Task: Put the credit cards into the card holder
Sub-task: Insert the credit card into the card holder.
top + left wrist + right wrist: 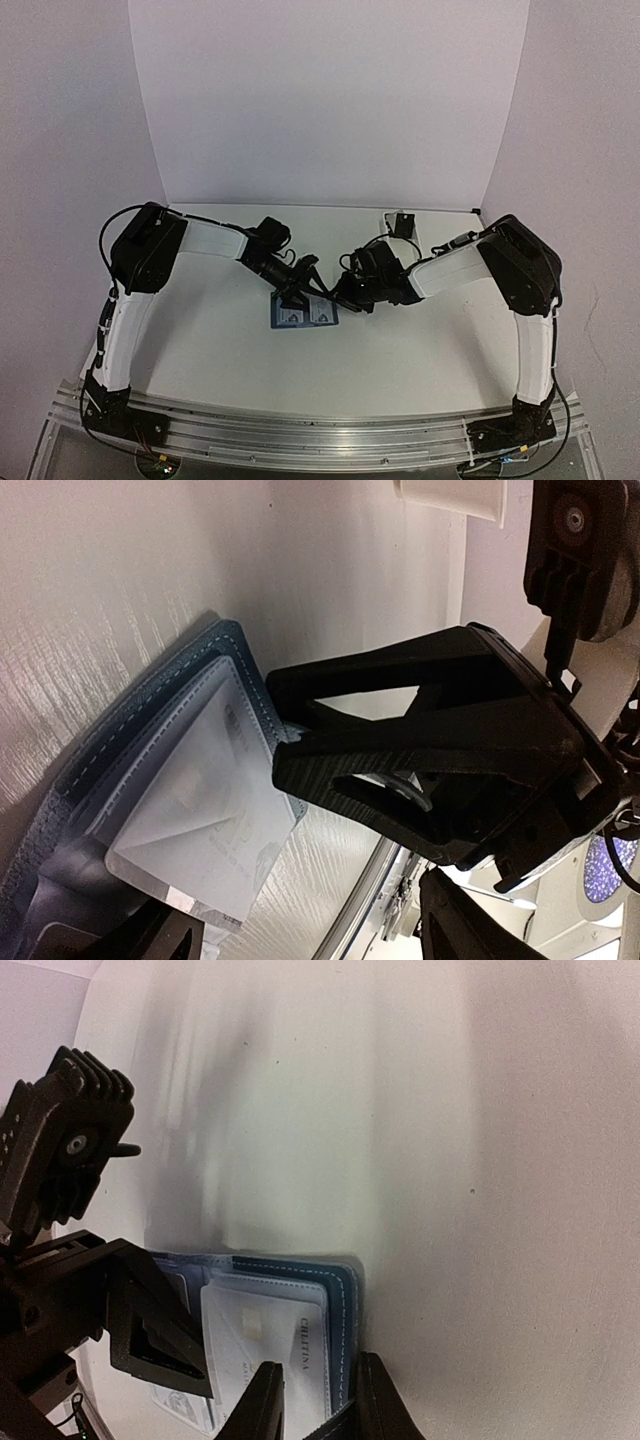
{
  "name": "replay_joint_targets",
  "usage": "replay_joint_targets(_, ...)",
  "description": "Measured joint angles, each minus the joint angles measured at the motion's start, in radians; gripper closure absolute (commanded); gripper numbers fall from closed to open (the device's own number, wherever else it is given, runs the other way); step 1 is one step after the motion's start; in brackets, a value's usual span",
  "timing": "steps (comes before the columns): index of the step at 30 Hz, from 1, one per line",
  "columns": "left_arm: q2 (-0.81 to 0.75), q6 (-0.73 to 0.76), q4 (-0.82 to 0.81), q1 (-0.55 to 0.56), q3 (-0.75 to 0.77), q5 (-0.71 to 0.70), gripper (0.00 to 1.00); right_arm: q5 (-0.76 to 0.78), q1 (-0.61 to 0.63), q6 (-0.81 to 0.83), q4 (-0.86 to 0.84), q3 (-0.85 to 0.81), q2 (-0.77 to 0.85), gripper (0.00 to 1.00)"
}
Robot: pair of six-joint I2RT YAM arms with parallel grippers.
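The card holder (305, 316) lies opened flat near the middle of the white bench (420, 350), a blue wallet with pale stitching along its border, between the two arms' tips. Two pale cards show on it from above, one on each half, each with a small dark mark that is too small to make out.

In the right wrist view the card (268, 1335) on the nearer half shows a chip-like square and a line of capital letters running along one edge. They seem to end in "TINA", and the first letters are not sure. A second pale card lies at the lower left of that view, mostly hidden behind the other arm's black finger.

The right gripper (322, 1405) is partly open at the card holder's blue edge, with a gap between its two fingers; the frame cuts off the lower part of the fingers. The left gripper (305, 278) hovers just above the card holder with its fingers spread apart and nothing between them. Its own view catches only their tips at the bottom corners.

Farther back, one small black object (403, 223) stands at the rear edge of the bench, too small to identify.
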State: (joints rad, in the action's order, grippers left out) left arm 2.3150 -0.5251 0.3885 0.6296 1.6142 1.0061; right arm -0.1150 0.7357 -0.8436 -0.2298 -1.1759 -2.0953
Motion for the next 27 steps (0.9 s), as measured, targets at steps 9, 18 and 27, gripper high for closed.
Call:
replay_joint_targets(9, 0.000, 0.112, 0.121, -0.014, 0.044, 0.003, 0.18, 0.034, 0.011, 0.030, 0.046, -0.005, 0.016, 0.74)
replay_joint_targets(18, -0.039, 0.222, 0.238, -0.028, 0.052, -0.007, 0.01, 0.128, 0.020, 0.090, 0.251, -0.034, 0.111, 0.60)
replay_joint_targets(27, -0.089, 0.151, 0.087, -0.050, -0.053, 0.011, 0.01, 0.107, 0.019, 0.117, 0.312, -0.109, 0.158, 0.62)
